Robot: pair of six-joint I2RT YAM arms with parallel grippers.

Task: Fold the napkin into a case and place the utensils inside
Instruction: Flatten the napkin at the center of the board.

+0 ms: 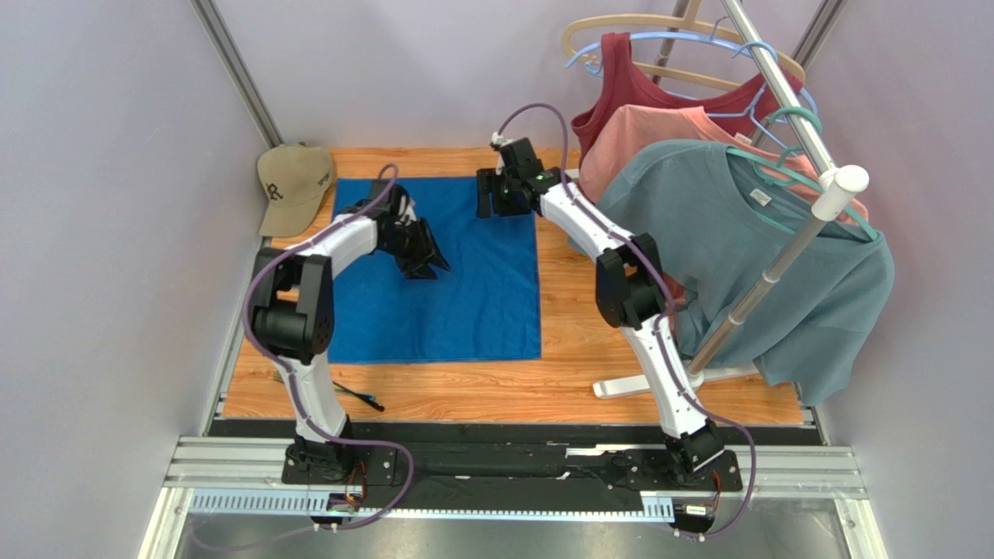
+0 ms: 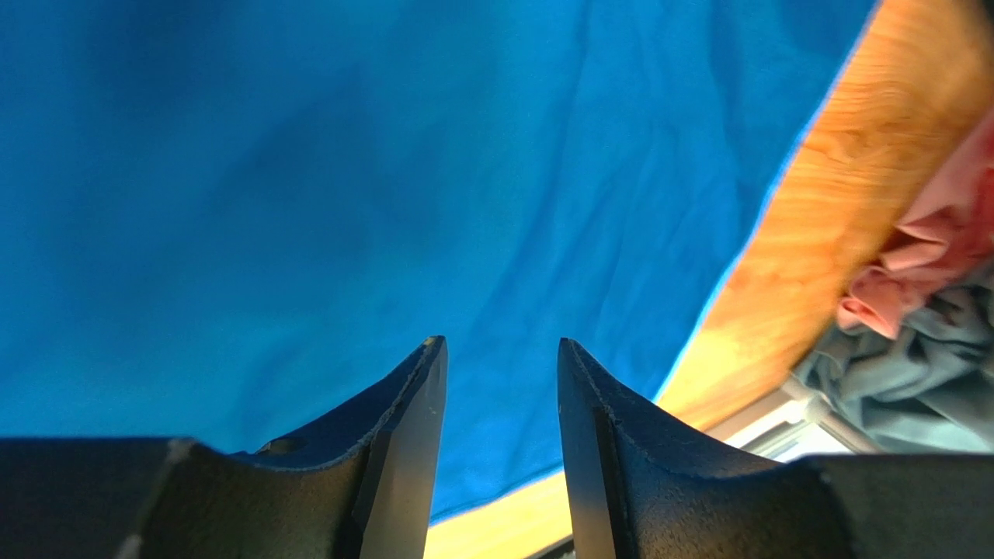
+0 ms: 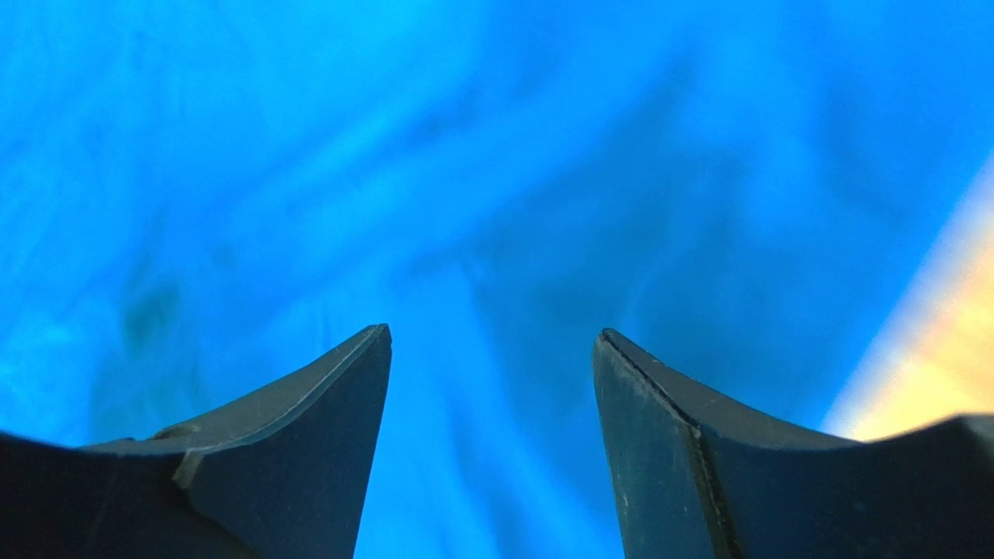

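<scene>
Left gripper (image 1: 426, 266) & right gripper (image 1: 499, 193) both open, empty. Napkin (image 1: 467, 309) is soft, thin, prob. slippery; I would pinch its corners near far edge of table (image 1: 583, 390).

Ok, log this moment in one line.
napkin: spread flat, unfolded | left gripper: open over napkin | right gripper: open over napkin | utensils: off napkin
</scene>
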